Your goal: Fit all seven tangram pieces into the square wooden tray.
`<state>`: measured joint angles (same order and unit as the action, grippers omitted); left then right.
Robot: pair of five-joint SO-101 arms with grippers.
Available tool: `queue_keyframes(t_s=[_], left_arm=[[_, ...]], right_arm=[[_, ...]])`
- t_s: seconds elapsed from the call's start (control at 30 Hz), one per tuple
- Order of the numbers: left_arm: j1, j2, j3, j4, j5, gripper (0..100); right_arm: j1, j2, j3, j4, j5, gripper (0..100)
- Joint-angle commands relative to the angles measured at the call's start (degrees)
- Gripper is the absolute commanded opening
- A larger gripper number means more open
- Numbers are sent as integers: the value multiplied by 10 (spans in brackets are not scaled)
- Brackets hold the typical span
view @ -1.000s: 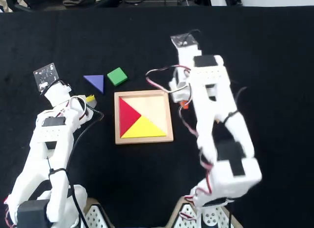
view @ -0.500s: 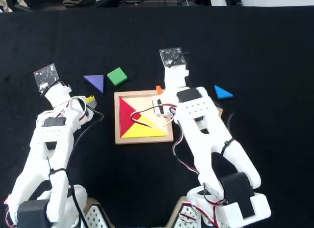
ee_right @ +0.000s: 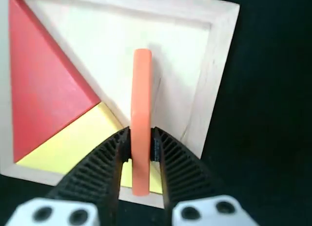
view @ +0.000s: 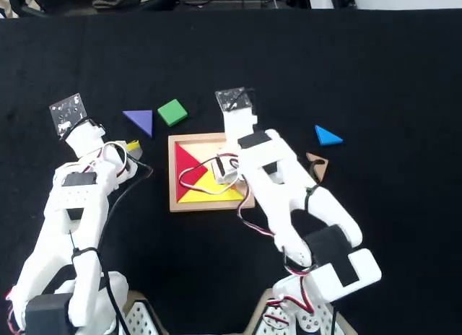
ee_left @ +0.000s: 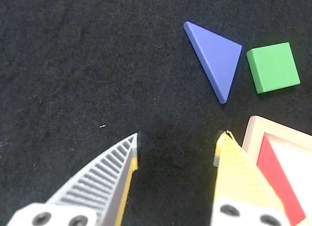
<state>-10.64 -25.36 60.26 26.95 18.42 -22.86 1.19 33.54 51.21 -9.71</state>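
Right wrist view: right hand (ee_right: 140, 136) grips orange piece (ee_right: 141, 89) above tray (ee_right: 213, 80).

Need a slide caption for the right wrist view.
Right tool grips an orange piece on edge over the wooden tray, beside the seated red triangle and yellow triangle.

A first triangle (view: 185, 165) is laid at the left inside the tray (view: 172, 183), a second triangle (ee_right: 73, 143) at its front; a thin piece (ee_right: 141, 104) is held on edge above them. A square (view: 172, 112) and a third triangle (view: 139, 120) are set behind the tray; a small triangle (view: 328, 136) and a last piece (view: 316, 166) are placed on the counter (view: 216, 61) to its right.
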Motion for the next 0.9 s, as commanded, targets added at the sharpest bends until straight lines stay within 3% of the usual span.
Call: queue_keyframes(t_s=[0.0, 0.07, 0.27, 0.87], left_arm=[[7, -3, -4, -8, 3, 259], [7, -3, -4, -8, 3, 259], [7, -3, -4, -8, 3, 259], [7, -3, -4, -8, 3, 259]], right_arm=[[-8, -2, -32, -9, -4, 15], [-8, -2, -32, -7, 6, 34], [-11, -2, -29, 4, 12, 240], [12, -78, -13, 8, 75, 218]])
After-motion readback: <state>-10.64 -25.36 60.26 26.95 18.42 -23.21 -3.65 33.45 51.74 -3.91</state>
